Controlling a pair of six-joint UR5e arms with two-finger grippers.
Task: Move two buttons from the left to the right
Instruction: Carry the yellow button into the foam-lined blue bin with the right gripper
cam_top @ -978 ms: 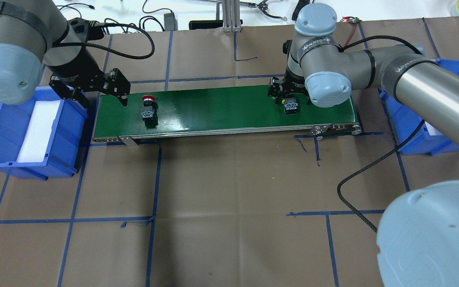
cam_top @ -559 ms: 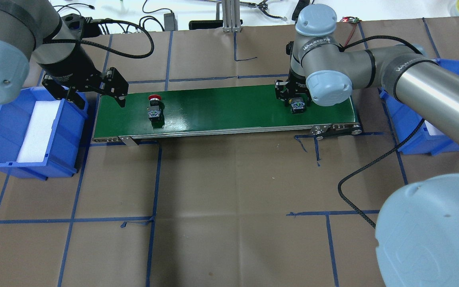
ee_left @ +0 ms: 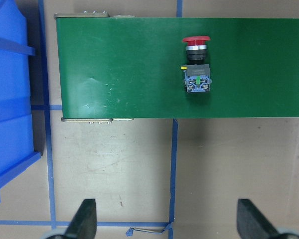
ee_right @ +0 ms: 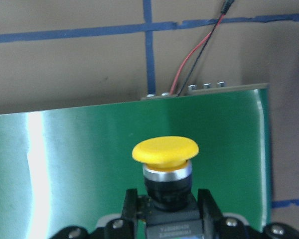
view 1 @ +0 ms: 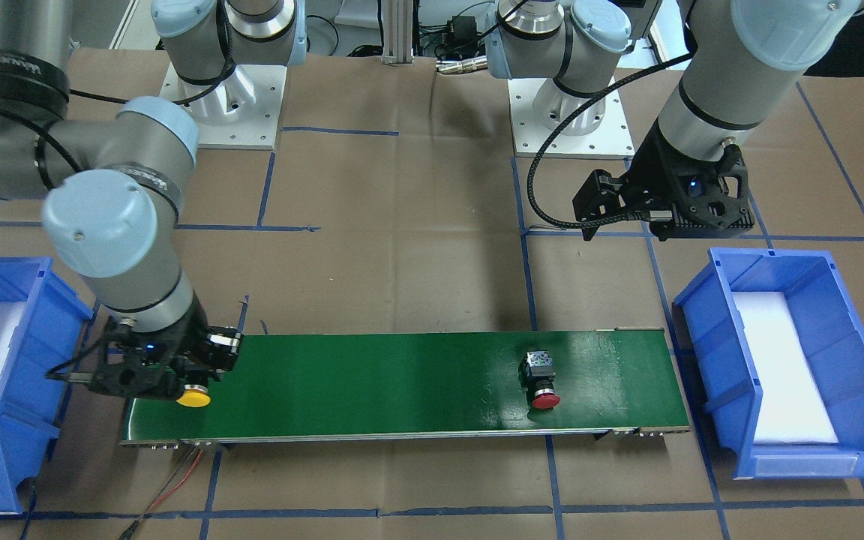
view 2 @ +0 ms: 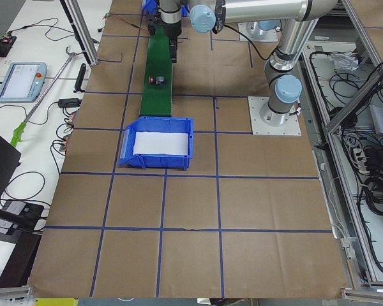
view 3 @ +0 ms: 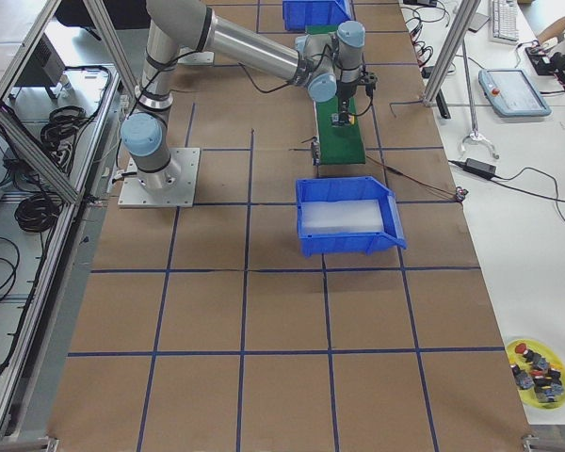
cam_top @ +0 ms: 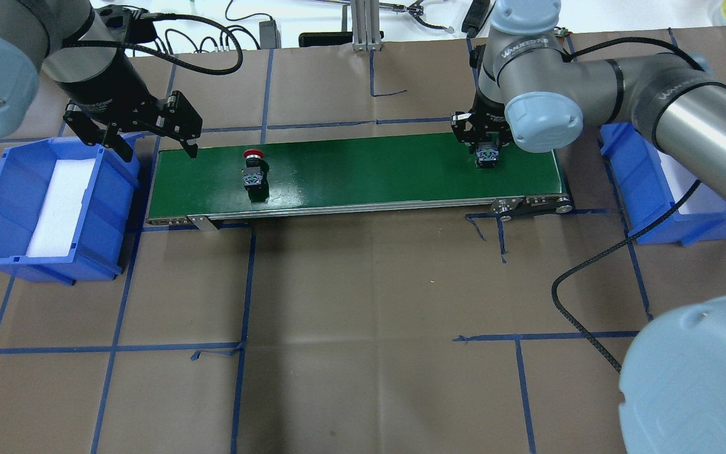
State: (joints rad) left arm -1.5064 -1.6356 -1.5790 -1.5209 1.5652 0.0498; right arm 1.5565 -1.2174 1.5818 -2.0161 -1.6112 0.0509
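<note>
Closest to the front-facing camera, the right hand [ee_right: 167, 201] pinches the dark body of the yellow button [ee_right: 165, 152] between its fingers [ee_right: 131, 203] over the right end of the green belt [cam_top: 369, 164], the cap pointing away from the robot. Along the same belt, toward its left end, the red button [ee_left: 197, 64] lies on its side with nothing gripping it. Farther back, the left hand [ee_left: 168, 221] hangs spread wide and empty above the brown surface [cam_top: 363, 302] beside the left blue bin [view 1: 702, 322], well apart from the red button.
</note>
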